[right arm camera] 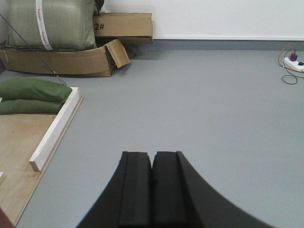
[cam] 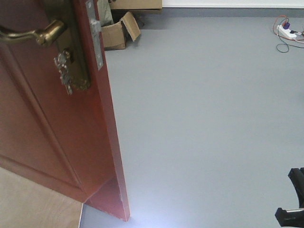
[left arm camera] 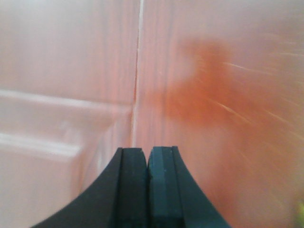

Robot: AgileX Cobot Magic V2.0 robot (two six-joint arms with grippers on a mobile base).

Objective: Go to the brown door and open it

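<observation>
At the bottom centre of the left wrist view, the left gripper (left arm camera: 148,159) is being held fully closed on nothing and is being pointed at the brown door (left arm camera: 213,95), whose glossy panel is filling that frame; contact cannot be confirmed. The right gripper (right arm camera: 152,164) is likewise being kept closed and empty over bare grey floor (right arm camera: 213,109). The step in hand is judged to be pushing the leaf wider, which is best being done with slow, flat pressure near the free edge, the base being advanced in step. In the front view the door is occupying the left side, its long axis upright, its latch edge (cam: 97,42) being turned towards the camera, its lever handle (cam: 33,33) being pointed leftwards. Beyond, cardboard boxes (cam: 118,31) are being shown at the top.
</observation>
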